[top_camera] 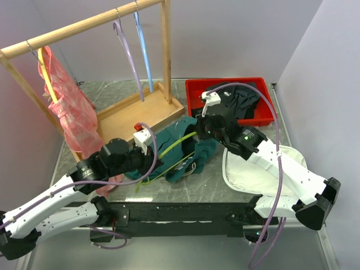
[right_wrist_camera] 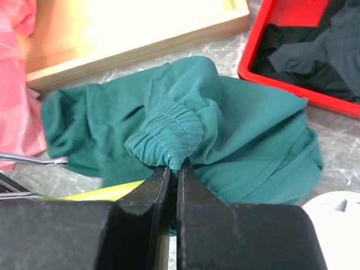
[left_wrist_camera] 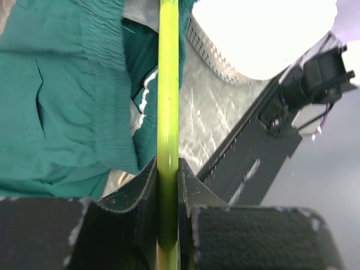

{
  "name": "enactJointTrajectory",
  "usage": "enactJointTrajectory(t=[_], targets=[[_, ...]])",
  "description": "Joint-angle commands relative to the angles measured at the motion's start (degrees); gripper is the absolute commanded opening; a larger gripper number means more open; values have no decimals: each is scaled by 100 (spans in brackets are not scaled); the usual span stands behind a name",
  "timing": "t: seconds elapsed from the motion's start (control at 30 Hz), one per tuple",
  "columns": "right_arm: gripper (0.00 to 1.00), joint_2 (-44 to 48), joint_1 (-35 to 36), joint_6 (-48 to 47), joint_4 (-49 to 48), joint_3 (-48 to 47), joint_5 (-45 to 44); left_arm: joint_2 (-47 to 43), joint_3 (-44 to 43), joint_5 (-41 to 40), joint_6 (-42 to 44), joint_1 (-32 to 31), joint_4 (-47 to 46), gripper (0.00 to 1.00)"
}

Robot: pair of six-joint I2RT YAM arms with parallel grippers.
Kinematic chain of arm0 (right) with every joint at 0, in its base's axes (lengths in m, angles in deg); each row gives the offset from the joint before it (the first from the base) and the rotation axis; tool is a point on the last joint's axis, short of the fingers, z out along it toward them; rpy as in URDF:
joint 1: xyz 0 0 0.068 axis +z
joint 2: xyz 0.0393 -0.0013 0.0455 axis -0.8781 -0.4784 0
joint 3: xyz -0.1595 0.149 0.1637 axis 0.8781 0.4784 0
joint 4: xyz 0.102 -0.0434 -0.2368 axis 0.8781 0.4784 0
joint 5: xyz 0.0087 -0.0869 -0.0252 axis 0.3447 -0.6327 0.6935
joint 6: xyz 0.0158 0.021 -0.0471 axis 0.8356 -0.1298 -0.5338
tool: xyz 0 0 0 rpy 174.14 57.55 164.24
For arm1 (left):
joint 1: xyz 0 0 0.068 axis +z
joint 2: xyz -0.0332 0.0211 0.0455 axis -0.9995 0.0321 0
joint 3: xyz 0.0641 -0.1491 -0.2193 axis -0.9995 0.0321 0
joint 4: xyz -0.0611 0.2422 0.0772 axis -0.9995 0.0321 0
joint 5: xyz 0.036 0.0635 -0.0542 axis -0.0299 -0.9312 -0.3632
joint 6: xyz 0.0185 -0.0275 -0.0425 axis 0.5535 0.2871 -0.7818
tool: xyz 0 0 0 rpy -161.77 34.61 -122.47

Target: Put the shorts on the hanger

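Note:
The teal-green shorts (top_camera: 194, 147) lie bunched on the table centre, also seen in the left wrist view (left_wrist_camera: 62, 95) and the right wrist view (right_wrist_camera: 236, 129). The lime-green hanger (top_camera: 175, 147) lies partly under and through them. My left gripper (left_wrist_camera: 167, 171) is shut on a bar of the hanger (left_wrist_camera: 167, 101). My right gripper (right_wrist_camera: 174, 166) is shut on the gathered elastic waistband (right_wrist_camera: 169, 132) of the shorts, with a stretch of the hanger (right_wrist_camera: 107, 191) showing just left of its fingers. The hanger's metal hook (right_wrist_camera: 34, 161) shows at the left. The drawstring is barely visible.
A wooden rack (top_camera: 90, 25) stands at the back left with a pink-red garment (top_camera: 73, 112) on a yellow hanger (top_camera: 46, 76), plus lilac (top_camera: 128, 53) and light-blue hangers (top_camera: 143, 48). A red bin (top_camera: 194, 93) holds black clothing (top_camera: 244, 104). A white round basket (top_camera: 264, 171) lies right.

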Motion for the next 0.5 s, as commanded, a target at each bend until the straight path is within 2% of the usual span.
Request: enactJointTrajectory(t=[0.0,0.03,0.17,0.2,0.3,0.47], targets=[[5,184,138,-23,-680,142,445,-108,470,-479,-211,-58,-1735,1],[6,184,120,-14,-733,248,428,-11,332,-532,-238,-58,-1450,1],[18,385,15,101,-1232,775,638,165,505,-866,-501,-207,-1806,1],[27,430,6,135,-1312,950,673,209,550,-927,-562,-277,-1877,1],[39,536,-3,180,-1357,1075,612,446,708,-1050,-739,-478,-2193,1],[50,1096,-3,197,-1436,1391,375,631,901,-1393,-853,-673,-2492,1]])
